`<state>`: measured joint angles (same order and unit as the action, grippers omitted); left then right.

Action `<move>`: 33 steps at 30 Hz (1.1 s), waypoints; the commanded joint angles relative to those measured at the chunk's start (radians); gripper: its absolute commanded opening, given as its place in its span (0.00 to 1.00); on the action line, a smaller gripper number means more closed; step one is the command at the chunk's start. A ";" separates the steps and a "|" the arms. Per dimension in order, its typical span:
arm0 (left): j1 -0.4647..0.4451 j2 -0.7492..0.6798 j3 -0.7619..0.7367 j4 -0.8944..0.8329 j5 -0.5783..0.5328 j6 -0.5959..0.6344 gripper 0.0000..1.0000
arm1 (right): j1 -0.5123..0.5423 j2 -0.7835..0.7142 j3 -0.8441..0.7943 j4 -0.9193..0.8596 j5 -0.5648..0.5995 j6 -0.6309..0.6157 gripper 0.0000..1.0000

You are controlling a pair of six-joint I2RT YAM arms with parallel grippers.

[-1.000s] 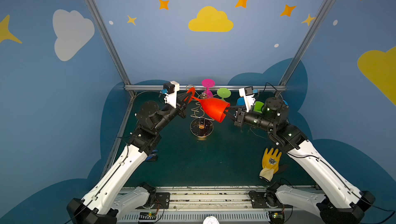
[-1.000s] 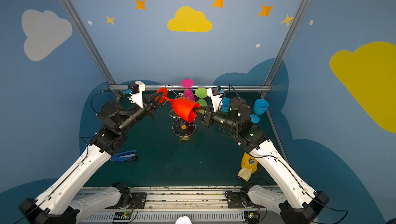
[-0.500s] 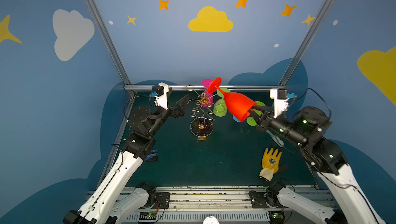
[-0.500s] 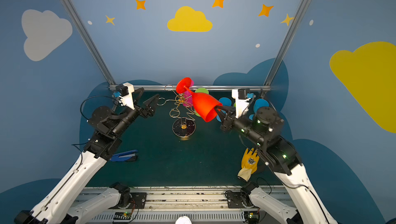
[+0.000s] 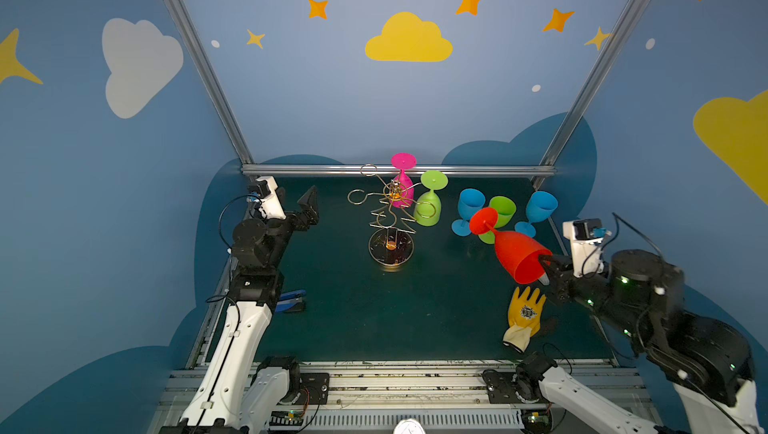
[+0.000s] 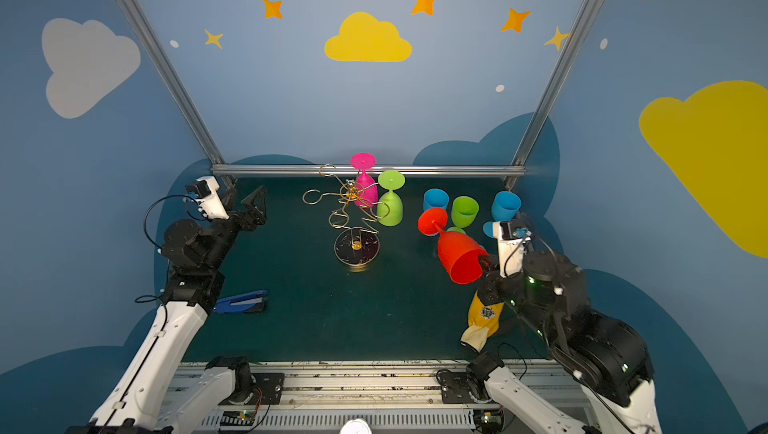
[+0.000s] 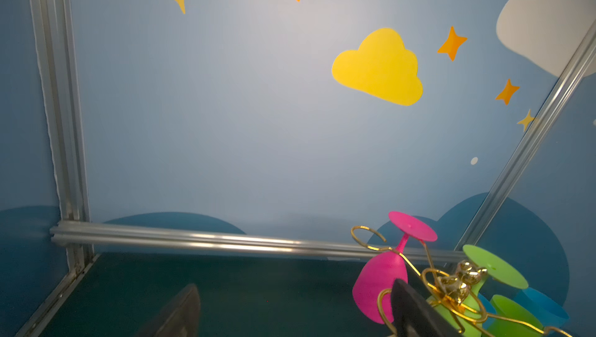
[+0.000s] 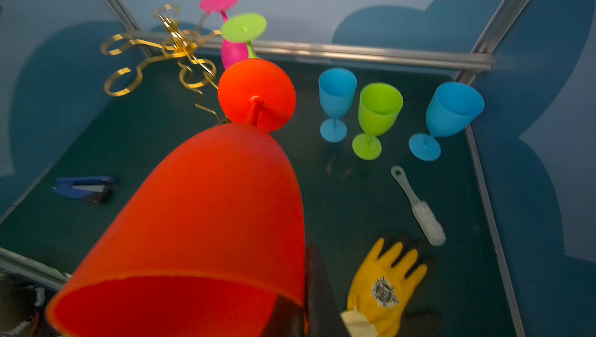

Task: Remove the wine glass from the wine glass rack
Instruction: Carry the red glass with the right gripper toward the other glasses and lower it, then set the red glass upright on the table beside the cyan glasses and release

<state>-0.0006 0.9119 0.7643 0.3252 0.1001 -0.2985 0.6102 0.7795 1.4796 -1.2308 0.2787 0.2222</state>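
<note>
The red wine glass [image 5: 521, 255] [image 6: 459, 259] [image 8: 209, 206] hangs tilted in the air at the right, foot pointing back toward the rack. My right gripper [image 5: 544, 270] [image 6: 484, 263] [image 8: 303, 312] is shut on its rim. The gold wire wine glass rack [image 5: 390, 207] [image 6: 353, 212] [image 7: 451, 287] [image 8: 174, 45] stands mid-table on a round dark base [image 5: 390, 247]. A pink glass [image 5: 402, 191] and a green glass [image 5: 430, 207] hang upside down on it. My left gripper [image 5: 297, 203] [image 6: 243, 199] [image 7: 295, 316] is open and empty, well left of the rack.
Two blue glasses [image 5: 469, 207] [image 5: 540, 207] and a green one [image 5: 500, 214] stand upright at the back right. A yellow glove [image 5: 525, 315] lies under my right gripper, a brush [image 8: 419, 209] beside it. A blue stapler [image 5: 291, 301] lies by the left arm.
My right gripper has carried the red glass from beside the rack to the right and lower. My left gripper has opened and drawn back to the left.
</note>
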 commanded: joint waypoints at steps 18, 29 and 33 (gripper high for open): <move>0.029 -0.070 -0.104 0.044 -0.035 0.034 0.91 | -0.265 0.524 -0.078 0.173 -0.173 -0.181 0.00; 0.031 -0.069 -0.106 0.027 -0.040 0.032 0.91 | -0.313 0.779 0.025 0.178 -0.176 -0.192 0.00; 0.031 -0.068 -0.106 0.025 -0.036 0.030 0.91 | -0.314 0.905 0.156 0.075 -0.173 -0.179 0.00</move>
<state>0.0261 0.8497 0.6636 0.3508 0.0704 -0.2764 0.3008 1.6344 1.5517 -1.0863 0.1104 0.0402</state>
